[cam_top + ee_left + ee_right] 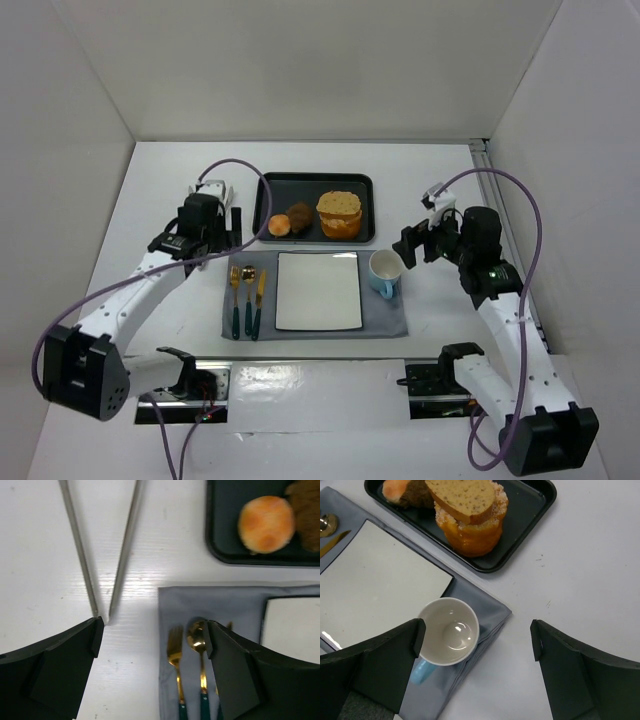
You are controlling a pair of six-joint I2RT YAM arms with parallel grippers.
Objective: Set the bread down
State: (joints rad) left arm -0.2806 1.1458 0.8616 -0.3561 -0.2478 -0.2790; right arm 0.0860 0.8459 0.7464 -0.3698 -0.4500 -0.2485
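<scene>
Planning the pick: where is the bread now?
In the top view, the bread lies atop the orange cake at the right end of the black tray.

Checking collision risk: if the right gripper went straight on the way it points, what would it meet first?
Probably the cup, or the grey mat corner beside it; the right gripper points there, depth unclear.

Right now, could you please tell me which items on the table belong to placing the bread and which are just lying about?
Job: flat golden-tan bread slice, lying on the thick orange-yellow cake stack; probably the white rectangular plate.
Lying about: round orange roll, dark-brown roll, blue-handled cup, gold teal-handled cutlery, black tray.
</scene>
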